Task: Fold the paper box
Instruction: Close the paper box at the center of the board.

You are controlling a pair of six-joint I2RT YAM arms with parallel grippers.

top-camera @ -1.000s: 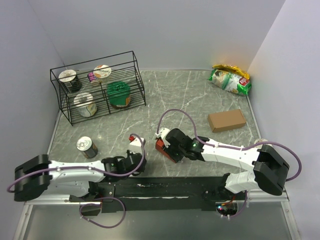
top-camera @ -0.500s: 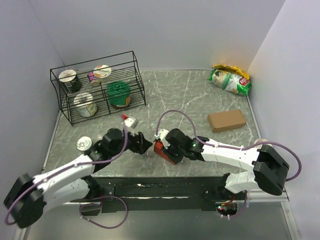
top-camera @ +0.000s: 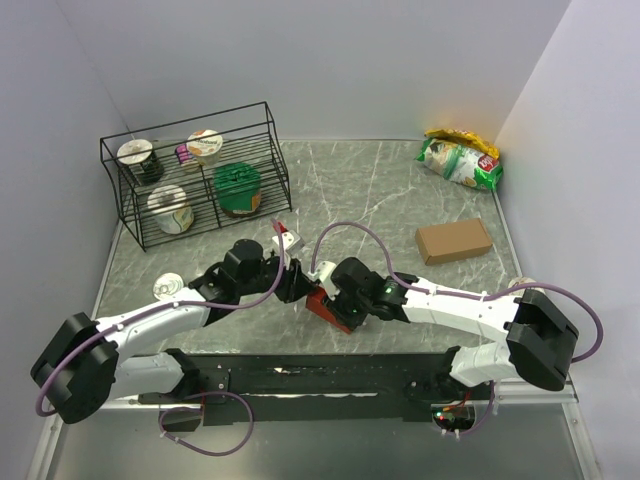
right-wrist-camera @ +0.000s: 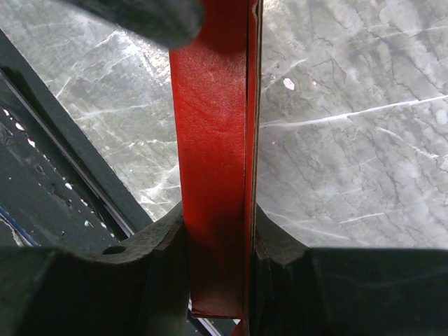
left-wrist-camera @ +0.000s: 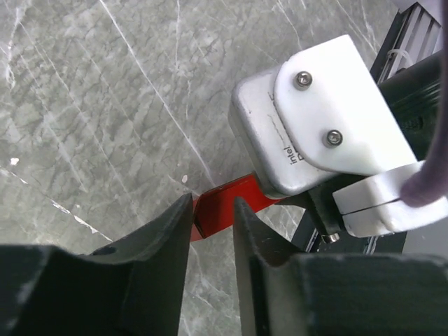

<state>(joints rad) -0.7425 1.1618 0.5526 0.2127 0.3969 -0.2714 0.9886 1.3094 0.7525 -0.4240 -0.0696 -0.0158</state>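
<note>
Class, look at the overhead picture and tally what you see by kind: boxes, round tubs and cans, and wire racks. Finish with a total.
Boxes: 2 (red paper box, brown box)
Round tubs and cans: 5 (four tubs inside the rack, one loose can)
Wire racks: 1
Total: 8

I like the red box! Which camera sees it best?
The right wrist view: the paper box fills the middle, pinched by the right gripper. The left wrist view shows a small red corner; the top view, a tiny, partly hidden patch.
</note>
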